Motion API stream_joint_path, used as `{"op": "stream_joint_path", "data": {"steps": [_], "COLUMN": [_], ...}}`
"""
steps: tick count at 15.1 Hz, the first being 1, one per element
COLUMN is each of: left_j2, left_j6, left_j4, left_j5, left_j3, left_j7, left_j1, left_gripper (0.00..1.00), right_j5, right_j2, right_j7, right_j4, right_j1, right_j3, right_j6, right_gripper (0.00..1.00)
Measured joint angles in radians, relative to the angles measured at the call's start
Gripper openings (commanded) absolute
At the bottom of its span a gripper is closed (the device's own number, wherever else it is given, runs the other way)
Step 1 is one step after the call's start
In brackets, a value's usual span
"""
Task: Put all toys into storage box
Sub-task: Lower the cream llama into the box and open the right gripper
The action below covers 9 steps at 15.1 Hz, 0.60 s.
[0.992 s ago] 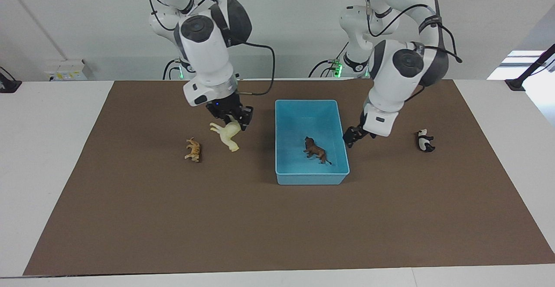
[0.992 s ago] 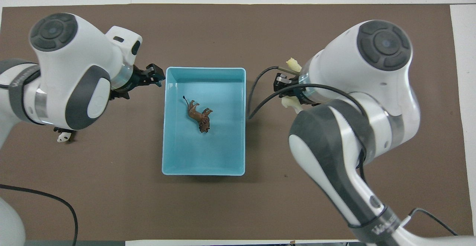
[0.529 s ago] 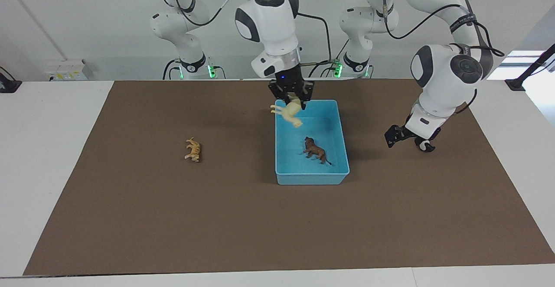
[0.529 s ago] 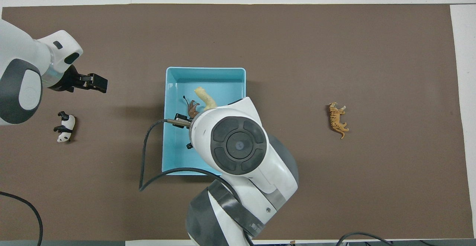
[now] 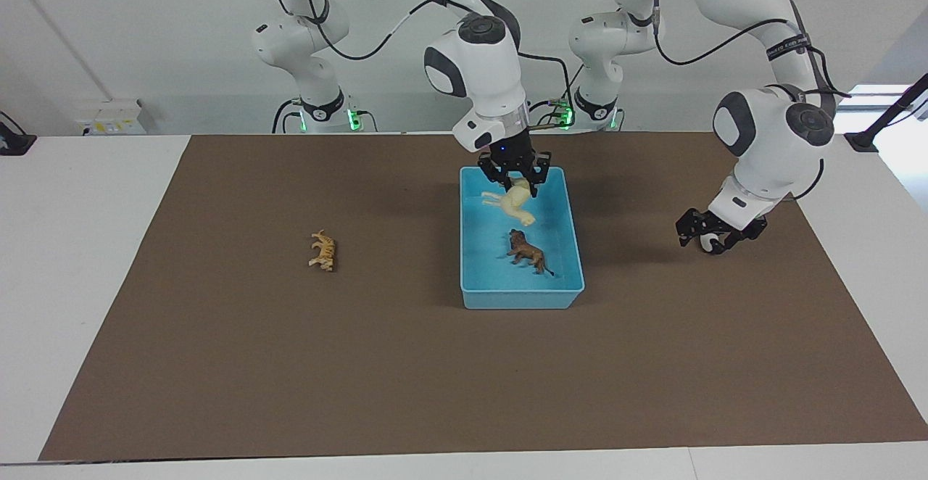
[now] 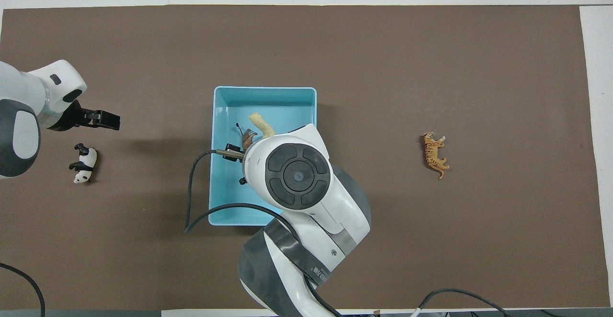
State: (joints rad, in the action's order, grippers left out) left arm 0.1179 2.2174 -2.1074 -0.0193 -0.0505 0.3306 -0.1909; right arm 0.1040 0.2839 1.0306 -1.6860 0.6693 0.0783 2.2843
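Carried farther in over the light blue plastic storage box point(image 5: 471, 277) since half a second ago, the pale cream plastic horse point(image 5: 512, 202) hangs clamped in the right gripper point(image 5: 516, 175) jaws above the brown lion point(image 5: 528, 251), body tilted, while the left gripper point(image 5: 714, 237), jaws spread, sits over the black-and-white panda point(image 6: 84, 164).

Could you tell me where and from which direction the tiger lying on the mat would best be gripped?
The tiger lies flat on its side on the brown mat, legs toward the right arm's end. I would come straight down and pinch across its narrow torso, back to belly, since the legs and tail look too thin to hold.
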Motion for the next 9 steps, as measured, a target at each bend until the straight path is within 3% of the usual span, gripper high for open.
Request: {"op": "stream_joint_path", "data": {"steps": [5, 9], "left_j2": [-0.022, -0.027], "left_j6": [0.095, 0.126], "left_j4": [-0.11, -0.129], "left_j5": [0.0, 0.0], "left_j3": [-0.001, 0.0], "left_j7": [0.03, 0.094], "left_j1": [-0.038, -0.093], "left_gripper": [1.0, 1.0], "right_j5": [-0.023, -0.032], "right_j2": [-0.003, -0.03], "right_j7": [-0.018, -0.303], "right_j4": [0.055, 0.112], "right_j1": [-0.021, -0.17], "right_j3": [-0.003, -0.01], "right_j6": [-0.132, -0.302], "right_gripper": [1.0, 1.0]}}
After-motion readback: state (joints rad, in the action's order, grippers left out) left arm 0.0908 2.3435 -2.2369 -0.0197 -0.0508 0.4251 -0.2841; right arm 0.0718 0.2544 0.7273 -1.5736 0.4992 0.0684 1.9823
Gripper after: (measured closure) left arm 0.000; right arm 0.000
